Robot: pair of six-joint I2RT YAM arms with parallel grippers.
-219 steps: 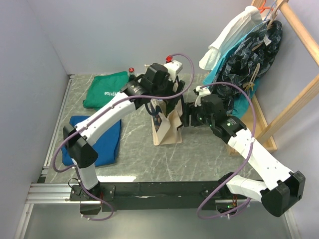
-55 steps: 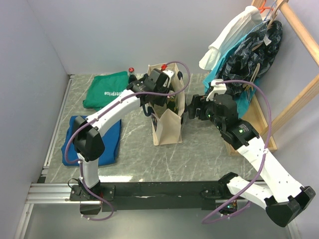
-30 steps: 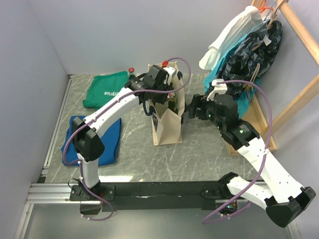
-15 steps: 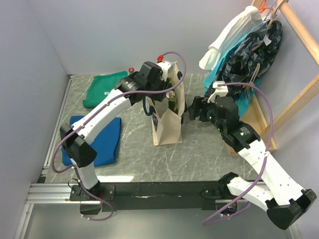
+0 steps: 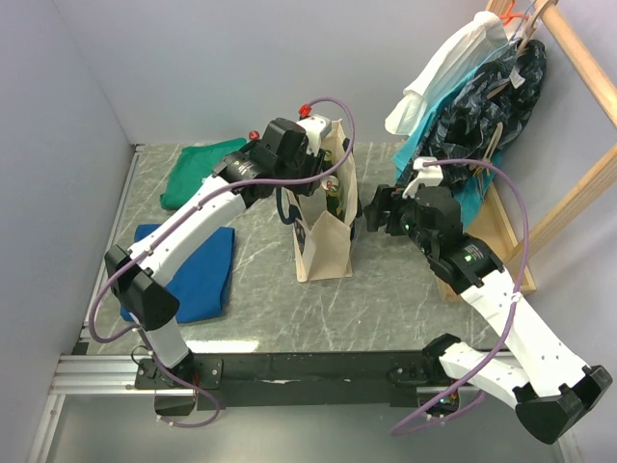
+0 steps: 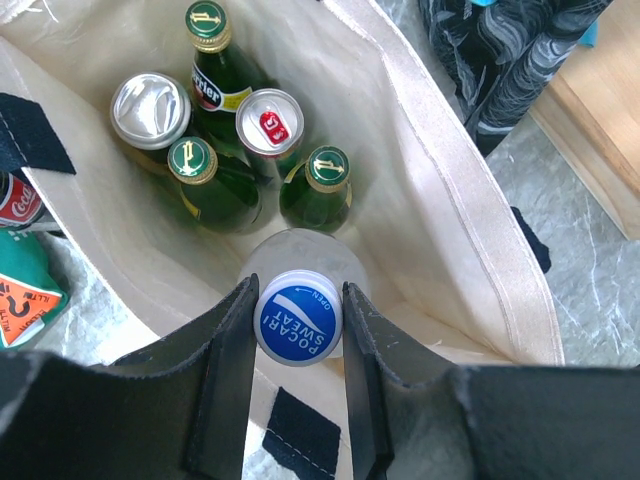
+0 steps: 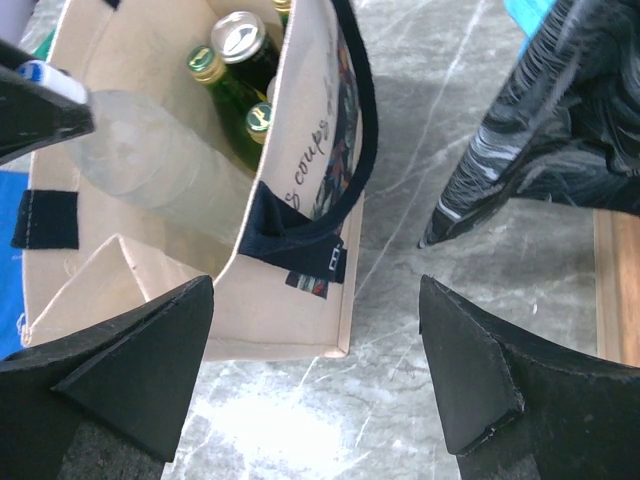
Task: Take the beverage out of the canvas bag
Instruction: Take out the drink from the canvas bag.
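The cream canvas bag (image 5: 323, 246) with navy handles stands upright mid-table. Inside it, my left gripper (image 6: 298, 322) is shut on the blue "Pocari Sweat" cap (image 6: 298, 316) of a clear plastic bottle (image 7: 150, 165). The bottle leans toward the bag's near-left corner, with its body still inside the bag. In the top view this left gripper (image 5: 313, 176) reaches down into the bag's mouth. Deeper in the bag stand green glass bottles (image 6: 327, 172) and cans (image 6: 150, 108). My right gripper (image 7: 315, 300) hangs open just right of the bag wall (image 7: 290, 300), holding nothing.
A folded green cloth (image 5: 198, 174) lies at the back left, with a blue cloth (image 5: 193, 270) nearer. A wooden rack hung with clothes (image 5: 482, 106) stands close on the right. A red-capped cola bottle (image 6: 15, 200) sits outside the bag.
My left wrist has shifted left and back over the bag's mouth, and its gripper has closed on the bottle cap. The right arm has risen and turned a little.
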